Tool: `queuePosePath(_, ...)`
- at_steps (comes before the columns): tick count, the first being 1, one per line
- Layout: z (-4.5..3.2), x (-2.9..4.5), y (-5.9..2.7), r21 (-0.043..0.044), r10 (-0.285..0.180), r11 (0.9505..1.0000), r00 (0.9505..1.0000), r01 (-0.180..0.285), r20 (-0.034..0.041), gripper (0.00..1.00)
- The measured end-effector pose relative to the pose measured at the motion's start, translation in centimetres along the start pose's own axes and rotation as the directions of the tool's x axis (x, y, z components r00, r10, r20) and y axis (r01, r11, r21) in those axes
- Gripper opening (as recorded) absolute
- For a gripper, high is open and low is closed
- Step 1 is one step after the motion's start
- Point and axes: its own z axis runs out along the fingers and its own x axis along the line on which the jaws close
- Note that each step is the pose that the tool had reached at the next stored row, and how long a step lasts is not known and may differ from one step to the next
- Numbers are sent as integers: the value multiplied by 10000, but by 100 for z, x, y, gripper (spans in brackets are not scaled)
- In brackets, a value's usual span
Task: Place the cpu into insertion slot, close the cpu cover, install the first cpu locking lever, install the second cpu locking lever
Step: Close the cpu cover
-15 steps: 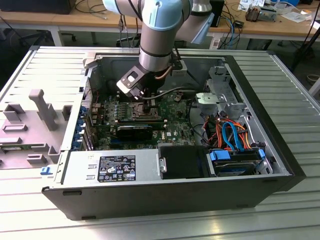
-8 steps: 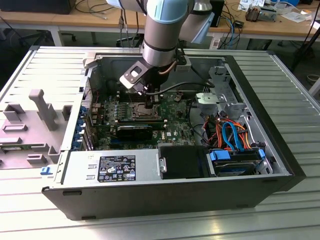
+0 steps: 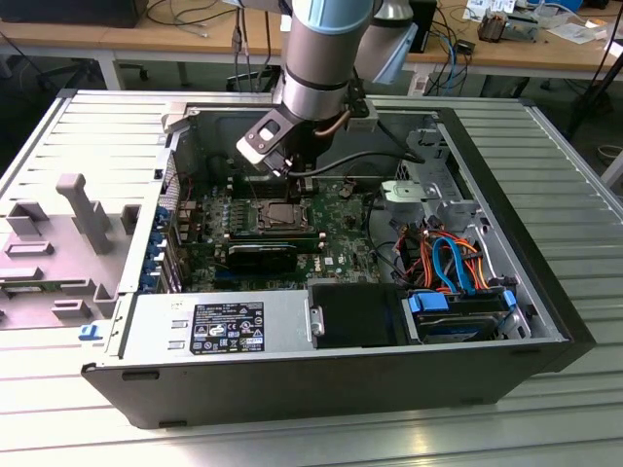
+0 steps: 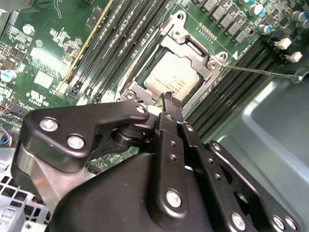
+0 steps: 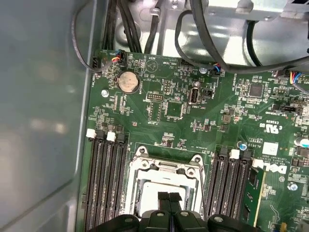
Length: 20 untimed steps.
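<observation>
Computer case (image 3: 292, 389) lies open on its side, and my big grey arm (image 3: 326, 58) reaches down into it. Inside is the green motherboard (image 5: 193, 121). My claw (image 5: 164, 197) hangs just above the board. It is pinched tight, its two black tips pressed together, and it holds nothing. Under the tips is the insertion slot (image 3: 277, 215). The cpu cover (image 4: 195, 50) lies down on it like a shiny frame. The cpu (image 4: 171, 77) rests flat inside the slot, grey top up. My tips are at one edge of it; I cannot tell if they touch. A thin locking lever (image 4: 263, 72) sticks out sideways.
</observation>
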Motion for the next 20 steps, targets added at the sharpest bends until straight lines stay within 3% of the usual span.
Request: queuePosePath(20, -27, 2, -2, -15, -10, 10000, 9999, 10, -102, 11)
